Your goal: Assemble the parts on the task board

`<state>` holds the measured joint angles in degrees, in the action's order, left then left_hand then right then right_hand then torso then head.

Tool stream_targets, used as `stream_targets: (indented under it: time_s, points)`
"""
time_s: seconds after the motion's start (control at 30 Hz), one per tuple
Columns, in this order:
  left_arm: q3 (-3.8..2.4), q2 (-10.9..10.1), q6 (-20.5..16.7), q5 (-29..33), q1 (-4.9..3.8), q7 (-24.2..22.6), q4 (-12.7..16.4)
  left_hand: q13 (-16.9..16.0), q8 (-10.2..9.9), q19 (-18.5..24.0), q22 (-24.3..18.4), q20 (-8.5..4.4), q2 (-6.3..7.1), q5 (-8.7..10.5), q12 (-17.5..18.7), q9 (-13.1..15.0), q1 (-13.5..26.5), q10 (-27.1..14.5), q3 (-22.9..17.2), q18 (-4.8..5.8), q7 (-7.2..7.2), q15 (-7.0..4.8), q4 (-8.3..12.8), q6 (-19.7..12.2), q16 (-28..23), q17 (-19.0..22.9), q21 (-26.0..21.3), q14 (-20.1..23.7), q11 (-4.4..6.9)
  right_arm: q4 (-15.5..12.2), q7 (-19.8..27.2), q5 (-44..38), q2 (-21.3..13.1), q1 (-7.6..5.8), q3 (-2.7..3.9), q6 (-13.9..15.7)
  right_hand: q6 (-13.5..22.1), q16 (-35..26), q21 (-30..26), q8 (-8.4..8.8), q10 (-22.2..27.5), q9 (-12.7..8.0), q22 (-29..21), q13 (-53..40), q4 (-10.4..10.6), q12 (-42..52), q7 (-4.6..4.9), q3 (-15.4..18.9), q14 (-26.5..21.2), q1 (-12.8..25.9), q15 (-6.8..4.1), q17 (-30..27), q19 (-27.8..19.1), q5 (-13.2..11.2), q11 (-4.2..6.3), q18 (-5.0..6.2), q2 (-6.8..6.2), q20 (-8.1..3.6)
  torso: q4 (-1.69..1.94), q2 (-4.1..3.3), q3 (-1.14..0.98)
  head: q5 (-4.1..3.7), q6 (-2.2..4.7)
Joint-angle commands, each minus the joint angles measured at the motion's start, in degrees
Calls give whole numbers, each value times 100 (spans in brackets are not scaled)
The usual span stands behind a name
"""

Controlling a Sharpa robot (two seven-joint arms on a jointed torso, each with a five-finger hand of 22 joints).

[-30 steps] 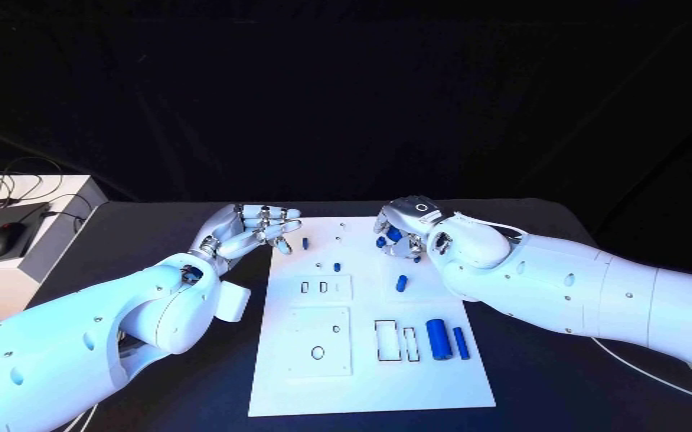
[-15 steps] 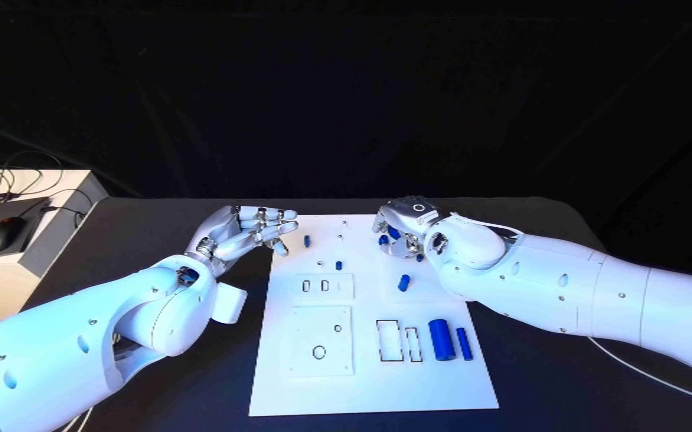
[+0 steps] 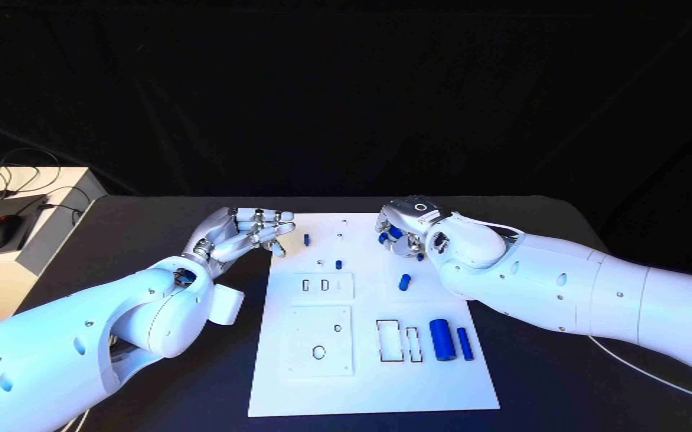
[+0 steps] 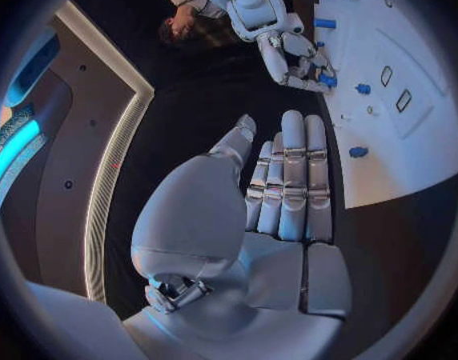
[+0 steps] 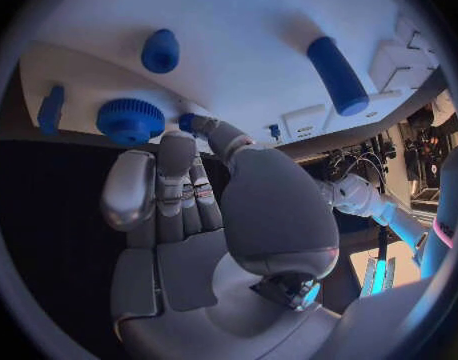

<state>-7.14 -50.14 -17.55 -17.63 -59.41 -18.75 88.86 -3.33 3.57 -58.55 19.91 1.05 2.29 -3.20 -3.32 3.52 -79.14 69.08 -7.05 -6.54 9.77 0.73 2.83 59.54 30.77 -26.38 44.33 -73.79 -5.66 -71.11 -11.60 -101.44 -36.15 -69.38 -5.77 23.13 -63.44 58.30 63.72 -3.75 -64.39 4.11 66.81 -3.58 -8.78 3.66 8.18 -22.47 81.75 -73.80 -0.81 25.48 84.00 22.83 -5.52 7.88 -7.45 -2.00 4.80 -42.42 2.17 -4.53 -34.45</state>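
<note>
The right hand (image 3: pixel 405 224) hovered at the far right corner of the task board (image 3: pixel 372 392), fingers curled downward over a small cluster of blue parts. In the right wrist view its fingertips (image 5: pixel 175 148) sat just beside a blue toothed gear (image 5: pixel 130 120), with the thumb tip reaching toward a small blue knob behind it; whether anything was actually pinched could not be told from these pictures. The left hand (image 3: pixel 242 232) was held above the black table (image 3: pixel 562 372) just off the board's far left edge, fingers straight and laid side by side with the thumb set apart, grasping nothing, as the left wrist view (image 4: pixel 285 186) also showed.

On the board, a short blue peg (image 3: pixel 306 241) stood near the left hand's fingertips, and another small blue peg (image 3: pixel 339 265) stood further in. A blue cylinder (image 3: pixel 405 280) lay tilted just below the right hand. Toward the near right, a thick blue cylinder (image 3: pixel 441 339) and a thinner blue rod (image 3: pixel 464 343) lay side by side, lengthwise, beside two empty rectangular slots (image 3: pixel 387 339). Two small rectangular cut-outs (image 3: pixel 316 285) sat in a raised square in the middle, and below them a larger raised square carried an oval hole (image 3: pixel 319 352).

Both white arms came in low from the near corners, forearms angled toward the board's far end.
</note>
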Motion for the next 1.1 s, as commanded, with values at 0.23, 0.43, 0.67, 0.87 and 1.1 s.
stream_targets:
  time_s: [0.23, 0.43, 0.67, 0.87, 1.1]
  points:
    - [-5, -3, 64, 2, 1, 103, -74, -6, 0, -13, -9, 17, -24, 13, -3, 7, 51, -48, 7, -78, 8, 19, -46, -45, -30, 6, -5, 6, -4, -3, 65, -78, 3, 0, 5, 24, -102, 35, -67, 9, -166, 17, 123, 8, 2, -21, -31, -85, -33, 53, -34, -11, 205, -18, 38, 69, 79, 16, -3, -44, 2, -2, 22]
    - [-5, 0, 64, 2, 1, 121, -92, -7, 2, -19, -24, 20, -30, 13, -3, 8, 41, -50, 13, -81, 7, 19, -58, -43, -30, 13, -7, 5, -4, -8, 107, -71, -3, 0, 5, -11, -297, 42, 11, -2, -438, 52, 246, 3, 26, -21, -101, -60, -24, 31, -86, -5, 224, -84, 126, 23, 214, -20, 3, -60, 0, -4, 31]
    - [-5, -2, 65, 2, 1, 129, -101, -7, 1, -21, -35, 20, -33, 12, -4, 8, 29, -50, 12, -82, 3, 19, -61, -45, -28, 17, -7, 4, -3, -26, 131, -68, -12, 0, 5, 35, -509, 68, 313, 2, -701, 128, 584, -3, -1, -27, -171, 107, -14, -86, -150, 34, 248, -250, 221, -114, 499, -101, 0, -77, 4, -6, 42]
    - [-5, -4, 67, 2, 1, 140, -118, -6, 2, -23, -46, 20, -39, 13, -4, 8, 14, -50, 9, -84, 0, 17, -66, -43, -28, 23, -4, 6, -2, -87, 150, -66, -31, 0, 11, 301, -557, 113, 444, 1, -757, 188, 766, -3, -64, -26, -190, -54, -23, -162, -164, 98, 246, -801, 241, -167, 655, -122, 8, -83, 5, -4, 60]
    - [-5, -7, 65, 2, 1, 148, -145, -7, 2, -23, -51, 19, -42, 12, -4, 8, 2, -50, 3, -85, -1, 16, -63, -43, -27, 25, -2, 6, 0, -278, 107, -56, -102, -1, 63, 569, -579, 108, 421, 4, -779, 267, 980, -2, -122, -24, -199, -75, -24, -139, -166, 169, 257, -880, 250, -179, 670, -125, 7, -91, 11, 5, 86]
